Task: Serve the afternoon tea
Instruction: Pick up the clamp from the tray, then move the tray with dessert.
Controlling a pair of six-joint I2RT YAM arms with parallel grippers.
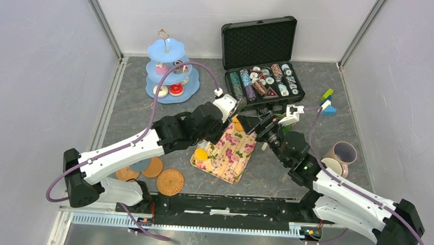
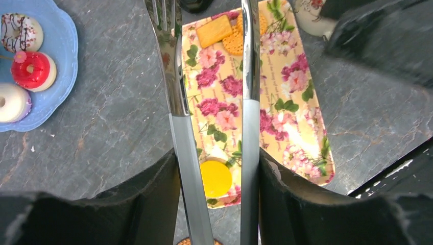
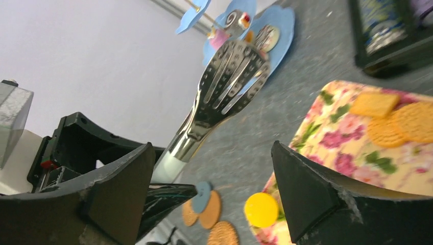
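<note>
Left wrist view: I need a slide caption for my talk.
Left fingers grip metal tongs above the floral tray holding biscuits.

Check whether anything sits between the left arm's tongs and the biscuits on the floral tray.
Nothing visible does. The tongs in the left gripper hang over the floral tray, and the biscuits show between their two arms, uncovered.

Your left arm (image 1: 129, 146) reaches forward and inward, wrist angled down | your left gripper (image 2: 218, 163) pinches the tongs (image 2: 176, 76) between its fingers | your right arm (image 1: 346, 191) stretches inward to meet it | your right gripper (image 3: 212, 148) stands wide apart, holding nothing
</note>
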